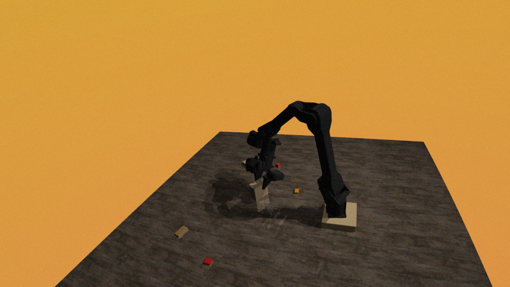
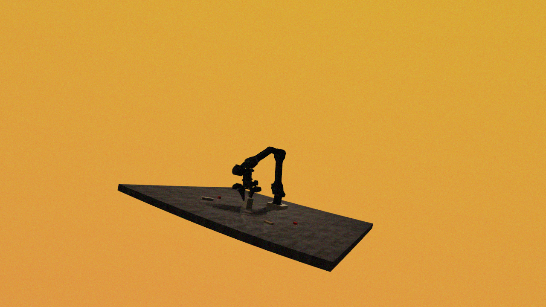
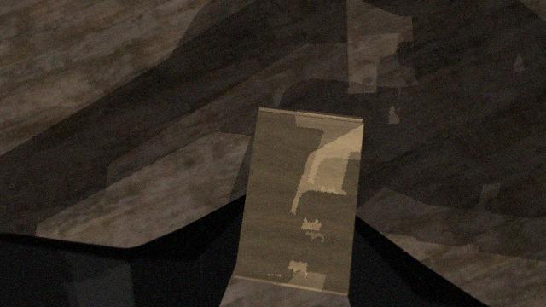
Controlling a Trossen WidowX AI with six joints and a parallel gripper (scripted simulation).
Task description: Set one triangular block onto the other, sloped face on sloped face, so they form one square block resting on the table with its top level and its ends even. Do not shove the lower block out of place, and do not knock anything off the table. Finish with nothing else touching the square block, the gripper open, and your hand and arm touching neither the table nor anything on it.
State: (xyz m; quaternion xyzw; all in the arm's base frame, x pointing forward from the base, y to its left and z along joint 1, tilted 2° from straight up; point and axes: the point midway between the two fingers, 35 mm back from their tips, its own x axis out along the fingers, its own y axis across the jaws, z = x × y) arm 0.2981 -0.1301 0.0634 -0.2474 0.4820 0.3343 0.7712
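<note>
My gripper (image 1: 260,183) (image 2: 247,198) (image 3: 293,210) is shut on the upper pale triangular block (image 3: 273,192), one finger at each side. The block's flat face shows broad and level in the wrist view. The lower pale triangular block (image 1: 261,200) (image 2: 249,204) is right under it on the table. In the top view the two look together as one upright pale shape, with no clear gap. In the wrist view only a thin pale strip shows past the held block's far edge. The meeting of the sloped faces is hidden, so I cannot tell whether they touch fully.
A long pale block (image 1: 244,162) (image 2: 207,198) and a red block (image 1: 278,165) (image 2: 219,197) lie behind the gripper. An orange block (image 1: 296,191) lies towards the arm's base (image 1: 351,214) (image 2: 282,207). A tan block (image 1: 181,231) (image 2: 268,222) and another red block (image 1: 208,262) (image 2: 294,222) lie nearer the top camera.
</note>
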